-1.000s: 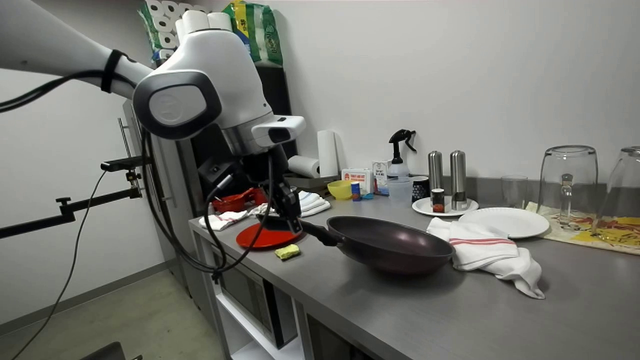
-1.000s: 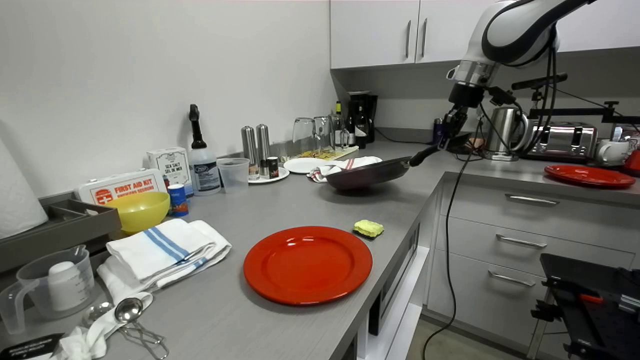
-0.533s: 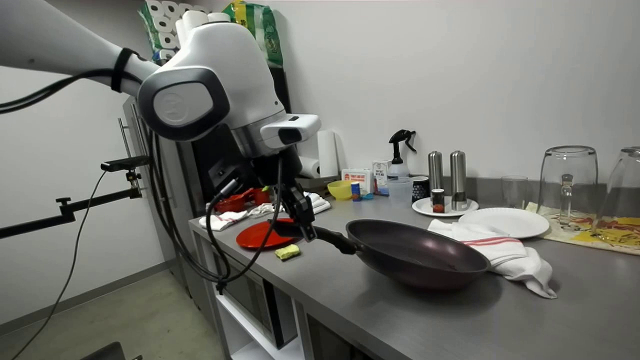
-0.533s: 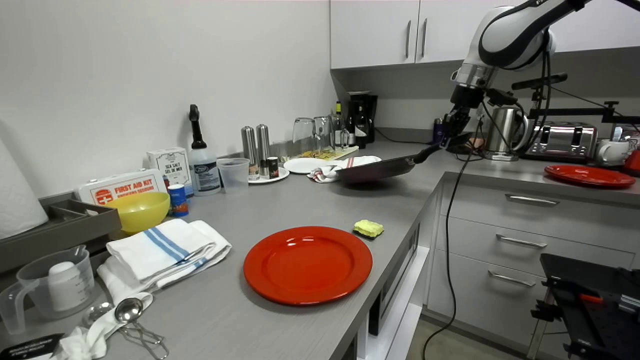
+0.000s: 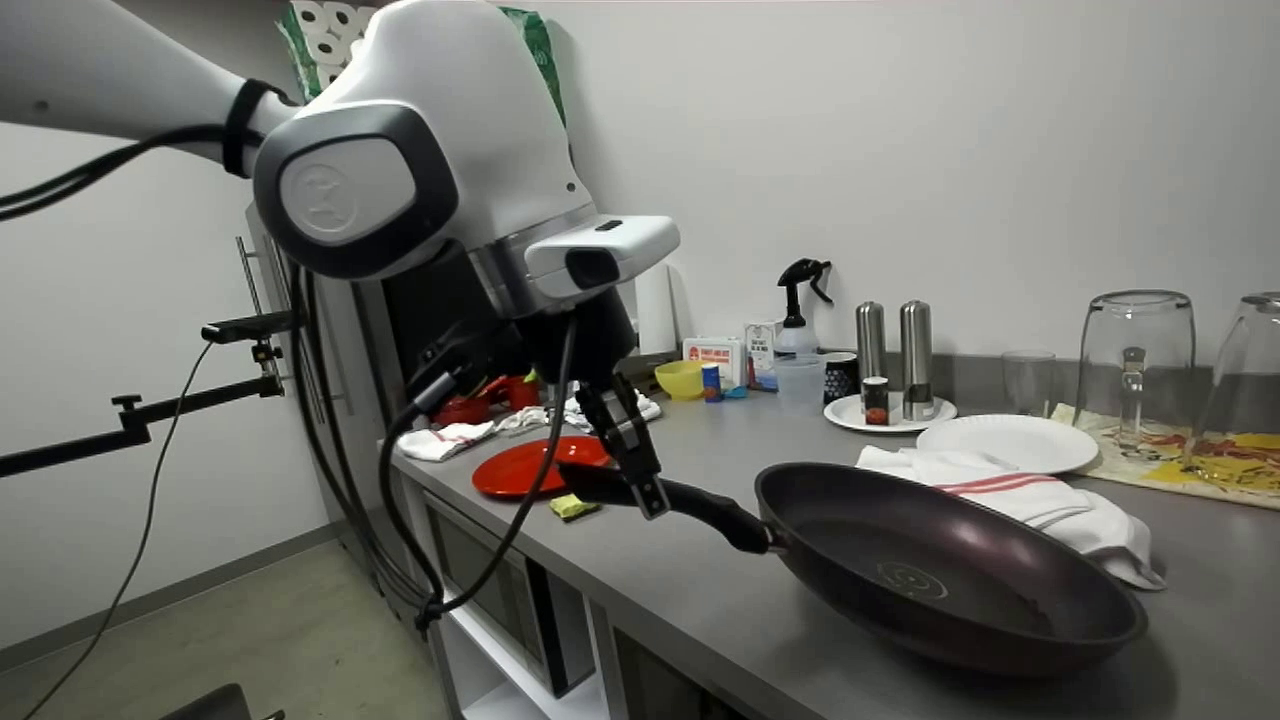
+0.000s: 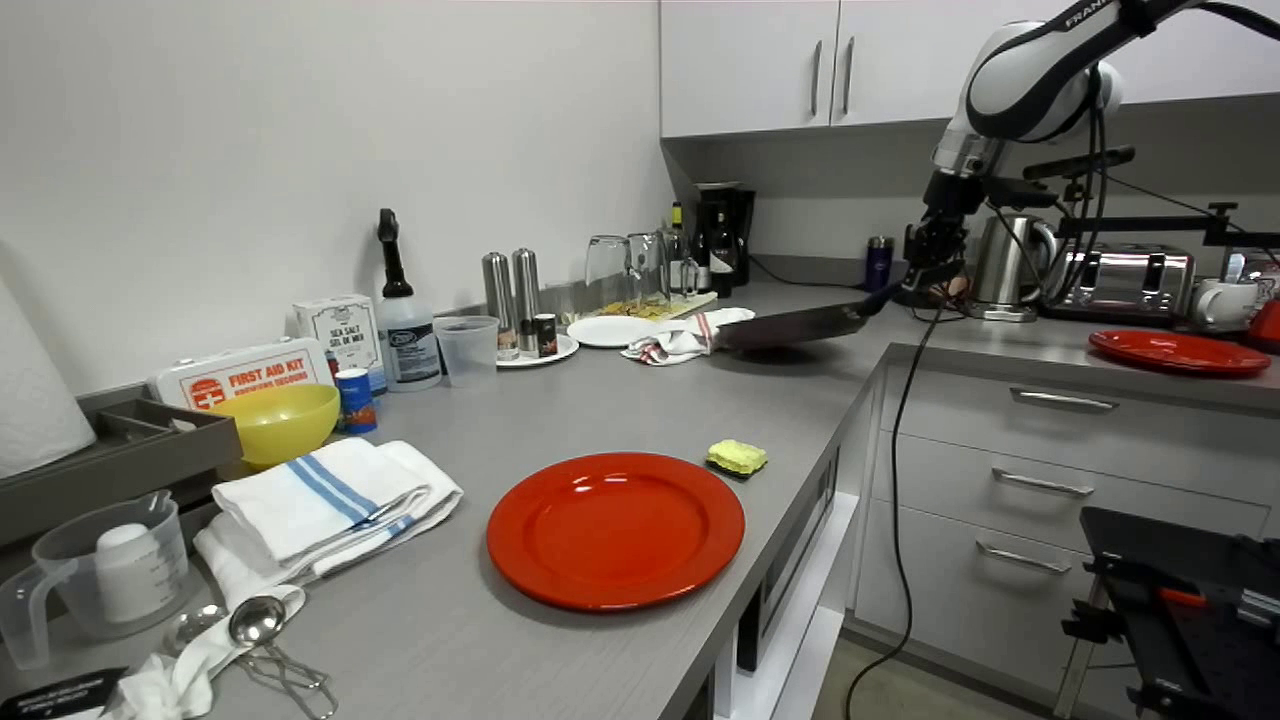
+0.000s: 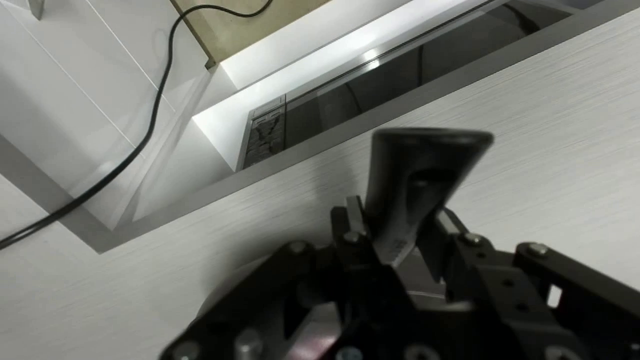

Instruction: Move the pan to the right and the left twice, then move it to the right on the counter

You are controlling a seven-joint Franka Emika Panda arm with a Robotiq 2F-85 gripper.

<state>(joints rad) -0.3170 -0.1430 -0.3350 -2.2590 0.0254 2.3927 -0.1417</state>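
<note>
Pan (image 5: pixel 945 575) in claw (image 7: pixel 401 220), farther along counter (image 5: pixel 680 580) than before, perhaps against towel (image 5: pixel 1045 500)

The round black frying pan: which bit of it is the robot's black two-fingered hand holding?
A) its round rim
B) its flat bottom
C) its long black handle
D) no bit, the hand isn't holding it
C: the wrist view shows the hand with one finger on each side of the long black handle of the pan.
</note>
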